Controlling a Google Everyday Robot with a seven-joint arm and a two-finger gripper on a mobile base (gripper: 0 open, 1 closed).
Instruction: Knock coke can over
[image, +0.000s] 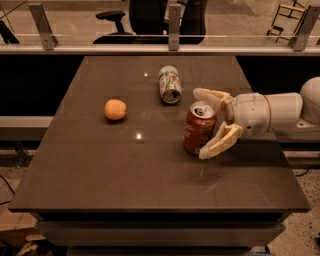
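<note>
The coke can (199, 128), red with white lettering and a silver top, stands upright on the dark table (150, 180), right of centre. My gripper (206, 123) comes in from the right at can height. It is open, with one cream finger (210, 95) behind the can's top and the other finger (220, 142) in front of its lower right side. The can sits between the fingers, close to or touching them.
A white-and-green can (169, 84) lies on its side behind the coke can. An orange fruit (115, 109) sits left of centre. A railing (150, 49) and office chairs stand beyond the table's far edge.
</note>
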